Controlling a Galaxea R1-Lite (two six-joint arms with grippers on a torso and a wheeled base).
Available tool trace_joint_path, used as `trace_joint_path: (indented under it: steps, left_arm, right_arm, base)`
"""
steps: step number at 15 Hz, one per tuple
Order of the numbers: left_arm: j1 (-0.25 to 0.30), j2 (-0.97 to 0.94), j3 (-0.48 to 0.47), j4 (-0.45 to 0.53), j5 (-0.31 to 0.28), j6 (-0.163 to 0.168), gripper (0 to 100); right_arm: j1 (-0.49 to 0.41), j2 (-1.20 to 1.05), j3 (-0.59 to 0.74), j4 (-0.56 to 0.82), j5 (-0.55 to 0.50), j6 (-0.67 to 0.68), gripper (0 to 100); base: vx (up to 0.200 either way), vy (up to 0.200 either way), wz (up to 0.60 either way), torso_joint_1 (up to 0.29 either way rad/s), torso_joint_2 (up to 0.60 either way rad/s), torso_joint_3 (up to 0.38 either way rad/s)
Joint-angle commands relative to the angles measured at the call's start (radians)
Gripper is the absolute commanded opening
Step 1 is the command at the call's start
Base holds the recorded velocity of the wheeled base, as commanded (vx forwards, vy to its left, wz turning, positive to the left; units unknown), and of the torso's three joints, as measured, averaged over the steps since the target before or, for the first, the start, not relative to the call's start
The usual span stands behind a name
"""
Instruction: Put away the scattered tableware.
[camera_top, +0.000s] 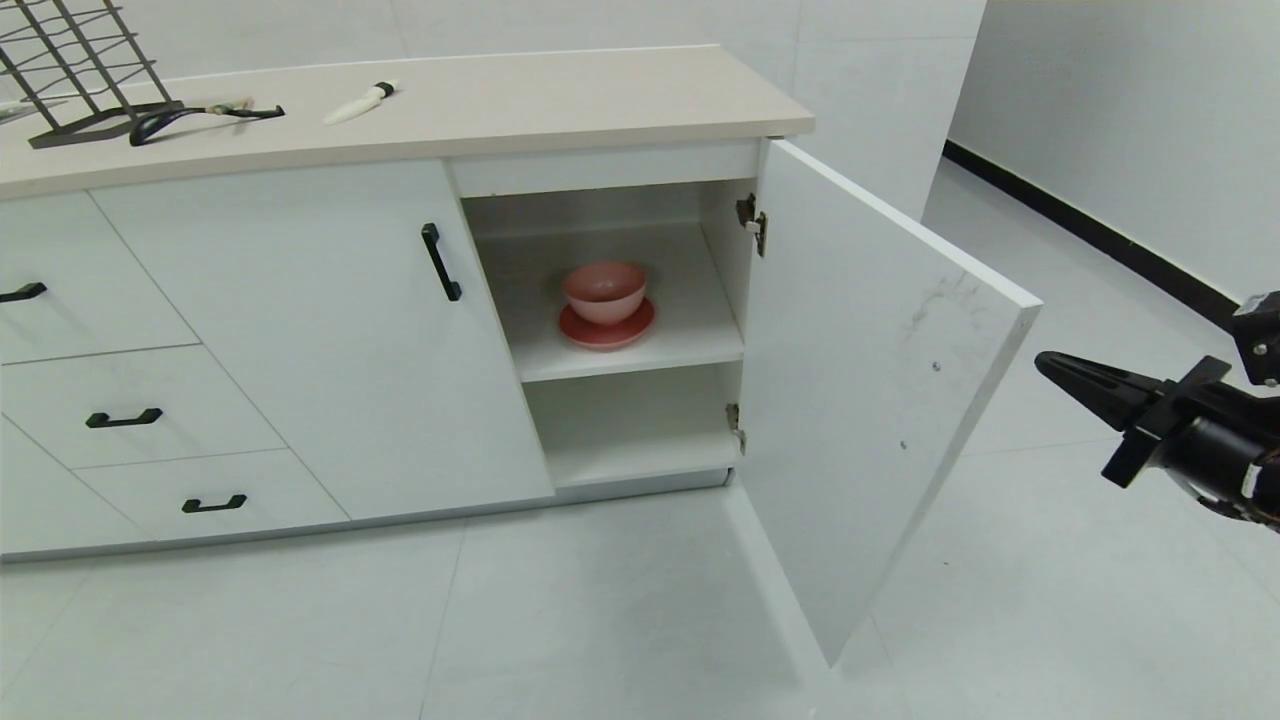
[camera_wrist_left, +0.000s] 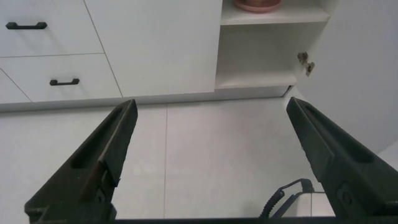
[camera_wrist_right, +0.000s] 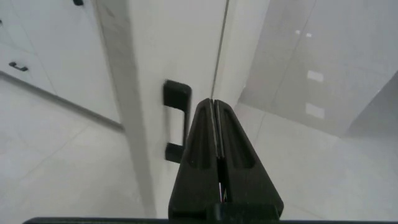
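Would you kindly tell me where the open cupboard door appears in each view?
Head view: door stands open right of the shelves.
Left wrist view: door beside the hinge and shelves.
Right wrist view: door edge-on, close, handle on its near face.
Shared landmark: black drawer handles.

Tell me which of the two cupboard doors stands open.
The door on the right: it is swung out, showing the pink bowl on the shelf. The left door is shut.

You'll find the bowl (camera_top: 604, 288) on the plate (camera_top: 606, 329) on the upper shelf (camera_top: 692, 330), the door (camera_top: 860, 380) open rightward, and the right gripper (camera_top: 1046, 365) beyond it.
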Motion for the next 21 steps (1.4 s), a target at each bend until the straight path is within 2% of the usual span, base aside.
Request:
trace_joint_path:
  steps: [1, 8, 21]
  left_arm:
    - [0.001, 0.001, 0.0, 0.001, 0.0, 0.0, 100]
    - [0.001, 0.001, 0.0, -0.001, 0.0, -0.002, 100]
    - [0.001, 0.001, 0.0, -0.001, 0.0, -0.003, 100]
  right_arm:
    - [-0.049, 0.122, -0.086, -0.022, 0.03, -0.004, 0]
    - [0.054, 0.149, -0.186, -0.034, 0.061, -0.031, 0]
    - [0.148, 0.118, -0.146, -0.048, 0.083, -0.039, 0]
  base:
    - [0.0, 0.0, 0.0, 0.0, 0.0, 0.0]
    - [0.0, 0.0, 0.0, 0.0, 0.0, 0.0]
    - [0.0, 0.0, 0.0, 0.0, 0.0, 0.0]
